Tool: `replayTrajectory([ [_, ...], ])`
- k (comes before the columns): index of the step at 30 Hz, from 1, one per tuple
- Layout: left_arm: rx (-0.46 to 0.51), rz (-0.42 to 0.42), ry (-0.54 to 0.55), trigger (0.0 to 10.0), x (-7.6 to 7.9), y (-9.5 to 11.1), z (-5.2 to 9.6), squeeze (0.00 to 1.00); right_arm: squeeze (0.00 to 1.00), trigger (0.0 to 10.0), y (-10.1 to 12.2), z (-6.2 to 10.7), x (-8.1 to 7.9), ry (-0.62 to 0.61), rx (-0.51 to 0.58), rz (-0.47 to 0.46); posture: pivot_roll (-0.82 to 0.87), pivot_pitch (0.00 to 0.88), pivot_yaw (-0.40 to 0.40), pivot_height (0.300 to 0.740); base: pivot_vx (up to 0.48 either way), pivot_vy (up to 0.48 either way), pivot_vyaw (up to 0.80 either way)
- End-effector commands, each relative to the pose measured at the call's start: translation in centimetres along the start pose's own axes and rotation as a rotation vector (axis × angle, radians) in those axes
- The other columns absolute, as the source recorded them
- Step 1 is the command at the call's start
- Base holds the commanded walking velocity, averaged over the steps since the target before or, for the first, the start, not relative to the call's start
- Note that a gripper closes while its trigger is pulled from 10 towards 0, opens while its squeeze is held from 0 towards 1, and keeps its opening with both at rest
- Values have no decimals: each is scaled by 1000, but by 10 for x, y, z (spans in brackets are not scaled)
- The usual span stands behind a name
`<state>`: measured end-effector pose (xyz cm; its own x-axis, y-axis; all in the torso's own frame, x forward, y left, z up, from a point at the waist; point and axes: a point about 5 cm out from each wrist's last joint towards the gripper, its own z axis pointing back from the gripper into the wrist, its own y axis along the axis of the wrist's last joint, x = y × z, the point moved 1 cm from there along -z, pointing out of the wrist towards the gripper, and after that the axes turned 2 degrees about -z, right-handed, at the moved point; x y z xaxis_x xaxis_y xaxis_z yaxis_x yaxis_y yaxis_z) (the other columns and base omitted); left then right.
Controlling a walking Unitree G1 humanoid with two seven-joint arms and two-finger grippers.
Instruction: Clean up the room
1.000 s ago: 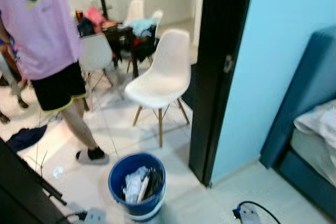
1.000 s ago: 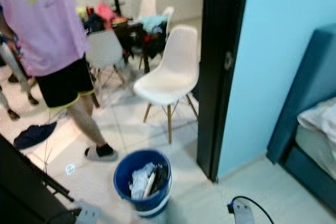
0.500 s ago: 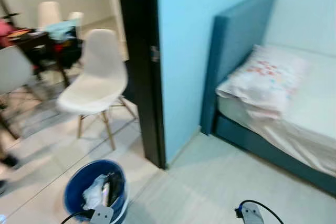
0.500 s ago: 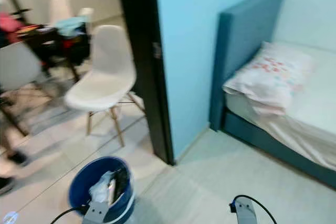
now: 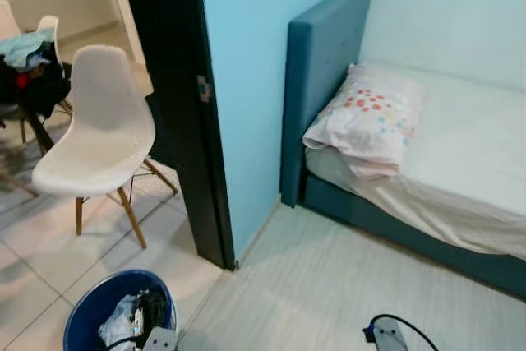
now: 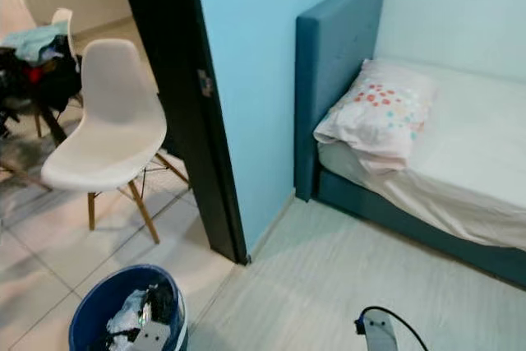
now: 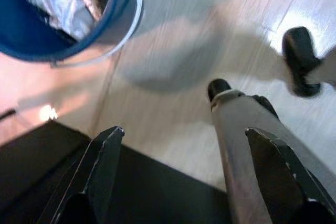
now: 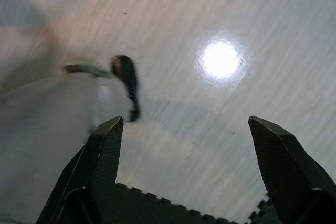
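Search step of the room clean-up: both grippers, left [image 7: 184,169] and right [image 8: 184,161], hang spread and empty over bare floor [image 5: 329,285], the part-filled blue bin [image 5: 86,318] beside the left one; next, locating litter.

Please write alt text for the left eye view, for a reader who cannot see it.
A bed with a teal headboard and a dotted pillow stands right of a dark door frame. Past the doorway is a white chair; a blue bucket of trash sits on the floor below.
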<state>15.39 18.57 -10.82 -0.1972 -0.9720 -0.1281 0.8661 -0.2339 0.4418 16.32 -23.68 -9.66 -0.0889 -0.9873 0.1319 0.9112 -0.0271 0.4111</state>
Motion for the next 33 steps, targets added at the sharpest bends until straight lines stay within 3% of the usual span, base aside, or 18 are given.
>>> replayTrajectory([
  [1,-10,7,-5,10000,2,-1,0,0,0,10000,5,0,1,-3,17,14,-150,7,52,740,0,-480,0],
  [10,-14,14,-19,10000,10,-1,-1,0,0,10000,8,0,2,-12,32,7,-148,9,57,740,0,-480,0],
  [23,-8,11,-43,10000,35,8,-2,0,0,10000,6,0,2,-15,28,4,-142,13,58,740,0,-480,0],
  [27,3,11,-53,10000,41,16,-3,0,0,10000,4,0,4,-23,7,31,-145,14,57,740,0,-480,-712],
  [33,11,10,-51,10000,38,22,-3,0,0,10000,4,0,5,-26,7,24,-147,12,55,740,0,-480,-750],
])
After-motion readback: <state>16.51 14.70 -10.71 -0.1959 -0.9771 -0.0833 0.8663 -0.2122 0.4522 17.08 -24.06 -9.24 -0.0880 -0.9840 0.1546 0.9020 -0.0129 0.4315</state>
